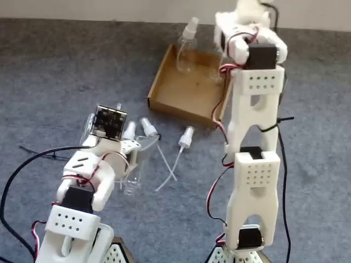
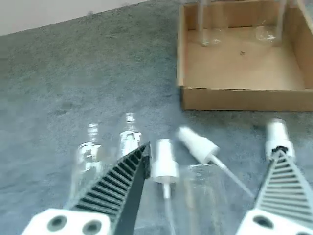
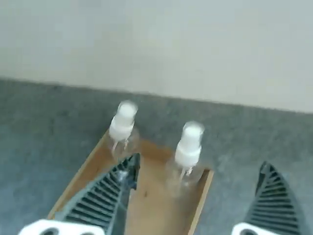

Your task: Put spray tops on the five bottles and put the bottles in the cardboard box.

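On the grey surface (image 1: pixel 66 71), seen from above, the cardboard box (image 1: pixel 162 87) holds two capped bottles (image 1: pixel 186 52), with a loose spray top (image 1: pixel 187 137) lying just beside it. At my left wrist, my left hand (image 2: pixel 211 151) stands wide astride a clear, uncapped bottle (image 2: pixel 200 191) lying flat. I judge it light, hard and slick, best gripped across its body. At my right wrist, my right hand (image 3: pixel 199 163) gapes wide and empty above the box's two white-topped, see-through bottles.

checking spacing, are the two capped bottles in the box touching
Apart: the right wrist view shows cardboard box floor between one capped bottle and the other.
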Action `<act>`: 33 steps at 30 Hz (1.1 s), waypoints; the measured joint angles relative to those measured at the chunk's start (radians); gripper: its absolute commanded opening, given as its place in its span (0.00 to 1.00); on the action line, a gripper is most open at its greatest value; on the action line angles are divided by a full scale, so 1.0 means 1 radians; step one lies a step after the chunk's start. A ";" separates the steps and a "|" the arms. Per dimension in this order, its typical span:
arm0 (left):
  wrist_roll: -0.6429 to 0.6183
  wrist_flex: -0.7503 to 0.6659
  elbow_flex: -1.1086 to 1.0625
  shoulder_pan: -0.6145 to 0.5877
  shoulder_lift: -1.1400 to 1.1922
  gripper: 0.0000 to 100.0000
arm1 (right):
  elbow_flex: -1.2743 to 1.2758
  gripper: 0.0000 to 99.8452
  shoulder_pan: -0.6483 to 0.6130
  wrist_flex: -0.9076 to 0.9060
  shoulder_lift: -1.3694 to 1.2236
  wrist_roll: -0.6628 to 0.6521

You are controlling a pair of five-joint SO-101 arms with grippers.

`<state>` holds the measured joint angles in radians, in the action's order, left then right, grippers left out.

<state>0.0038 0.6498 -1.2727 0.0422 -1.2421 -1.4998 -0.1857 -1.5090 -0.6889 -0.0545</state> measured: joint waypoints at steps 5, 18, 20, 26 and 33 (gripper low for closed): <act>0.003 0.049 0.055 -0.278 0.002 0.34 | -0.092 0.31 -0.118 -0.232 0.000 0.011; 0.377 -0.043 0.029 -0.993 0.000 0.34 | 0.410 0.31 -0.445 -0.239 0.184 -0.175; 0.423 -0.077 0.006 -1.019 0.000 0.34 | 0.601 0.31 -0.470 -0.239 0.264 -0.364; 0.523 -0.109 -0.029 -1.033 0.002 0.34 | 1.157 0.31 -0.511 -0.195 0.450 -0.882; 0.548 -0.115 -0.035 -1.033 0.002 0.34 | 1.599 0.31 -0.577 0.143 0.623 -1.099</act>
<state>0.5516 0.5347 -1.3080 -0.9904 -1.2405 0.0990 -0.7626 -1.3663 -0.0660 -1.1531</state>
